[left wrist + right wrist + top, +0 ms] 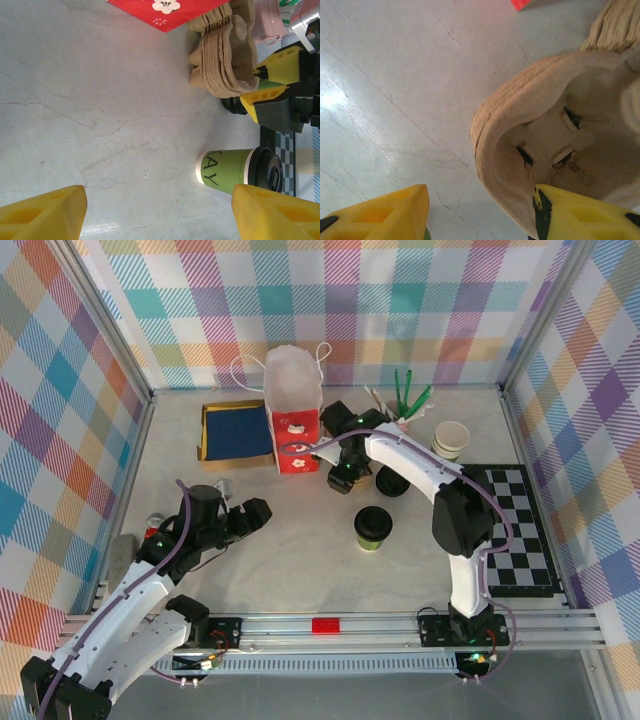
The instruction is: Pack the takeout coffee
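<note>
Yellow fingers (42,212) of my left gripper (159,215) stand wide, empty. My right gripper (480,200), jaws parted, straddles the rim of the brown moulded-pulp carrier (560,125). Olive-green paper cup with black lid (373,528) stands upright mid-table.

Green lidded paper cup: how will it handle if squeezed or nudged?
The olive-green paper cup with black plastic lid stands upright: a high push may tip it, then it would likely roll. Paper walls probably dent under a hard squeeze.
</note>
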`<state>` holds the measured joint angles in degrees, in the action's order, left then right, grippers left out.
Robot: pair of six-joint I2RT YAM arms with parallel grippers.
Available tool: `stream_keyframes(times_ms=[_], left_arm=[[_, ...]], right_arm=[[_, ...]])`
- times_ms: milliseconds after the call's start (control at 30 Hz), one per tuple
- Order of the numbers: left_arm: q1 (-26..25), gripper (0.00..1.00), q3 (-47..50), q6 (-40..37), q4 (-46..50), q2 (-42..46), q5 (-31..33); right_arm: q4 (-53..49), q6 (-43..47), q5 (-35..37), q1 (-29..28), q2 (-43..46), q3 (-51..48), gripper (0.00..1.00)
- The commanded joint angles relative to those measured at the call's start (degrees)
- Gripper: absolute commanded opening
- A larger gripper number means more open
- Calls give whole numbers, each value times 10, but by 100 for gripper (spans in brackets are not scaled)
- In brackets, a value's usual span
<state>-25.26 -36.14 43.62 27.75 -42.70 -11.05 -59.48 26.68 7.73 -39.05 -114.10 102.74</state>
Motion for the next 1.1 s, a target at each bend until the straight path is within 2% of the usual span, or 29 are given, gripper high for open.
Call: stream_keyframes(times_ms=[0, 333, 1067], left_arm=[[12, 76, -2, -12, 13, 0, -10], [21, 76, -2, -16, 13, -2, -17], [25, 76, 0, -15, 5, -7, -22]], right_arm=[[-14, 13, 4, -8, -13, 27, 57], [-20, 15, 29, -9, -40, 50, 56], [-28, 22, 37, -9, -65, 67, 45]])
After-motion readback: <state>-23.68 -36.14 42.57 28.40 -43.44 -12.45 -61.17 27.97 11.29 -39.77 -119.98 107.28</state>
